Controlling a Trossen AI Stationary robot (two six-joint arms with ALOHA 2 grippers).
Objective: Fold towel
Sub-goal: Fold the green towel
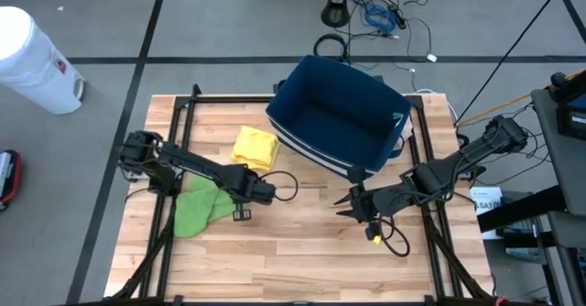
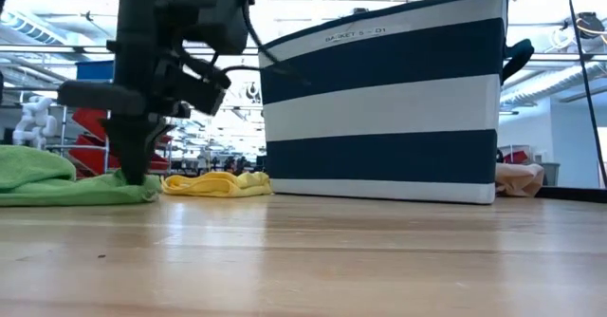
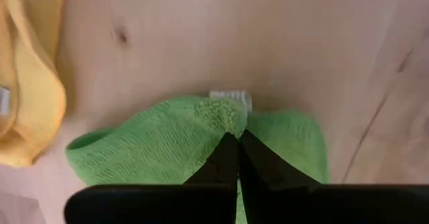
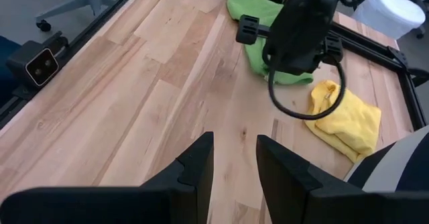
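Fold in hand: left gripper [image 1: 240, 199] clamped on the green towel's edge.

Table [image 1: 302, 251] carries a striped basket [image 1: 341, 114], then the green towel [image 1: 197, 207] at its left side beside a yellow cloth [image 1: 255, 147]. Right gripper [image 1: 352, 203] waits mid-table, fingers parted, empty. Next, judged: let go of the pinched edge almost where it is.

Bare wood table [image 1: 302, 242] at front, striped basket [image 1: 343, 114] blocking the rear, yellow cloth [image 1: 255, 147] seemingly beside it

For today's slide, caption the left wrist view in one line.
Left gripper shut on crumpled green towel, folded yellow cloth alongside on wooden table.
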